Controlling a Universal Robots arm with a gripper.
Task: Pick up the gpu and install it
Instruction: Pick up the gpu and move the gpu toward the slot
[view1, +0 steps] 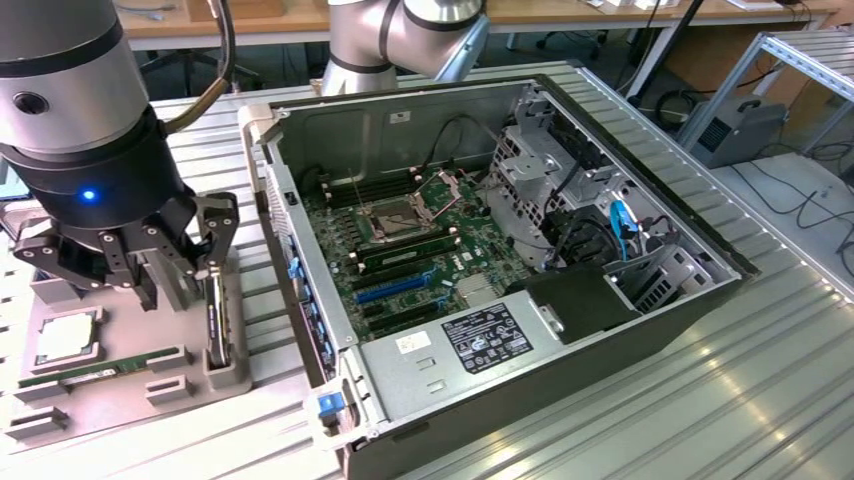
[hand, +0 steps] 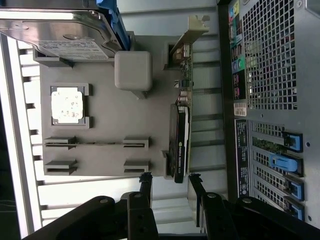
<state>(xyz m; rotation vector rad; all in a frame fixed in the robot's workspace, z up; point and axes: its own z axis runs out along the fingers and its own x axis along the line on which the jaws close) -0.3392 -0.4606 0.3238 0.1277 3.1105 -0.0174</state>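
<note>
A robotics lab. Beside the pincer (view1: 167, 285) an opened computer case (view1: 374, 120) lies on a ribbed metal bench (view1: 747, 410); desks (view1: 561, 12) stand beyond.

Gripper (view1: 174, 285) hangs low over the grey parts tray (view1: 147, 335), jaws spread, holding nothing. The gpu (view1: 214, 325) stands on edge in the tray, just below the gripper. Open computer case (view1: 400, 115) lies toward the exterior view's right, motherboard (view1: 414, 250) exposed.

The flat rectangular gpu card (hand: 178, 145) is black with a silver bracket (hand: 194, 27), the moulded plastic tray (hand: 110, 120) plain grey, the motherboard (view1: 467, 235) dark green.
</note>
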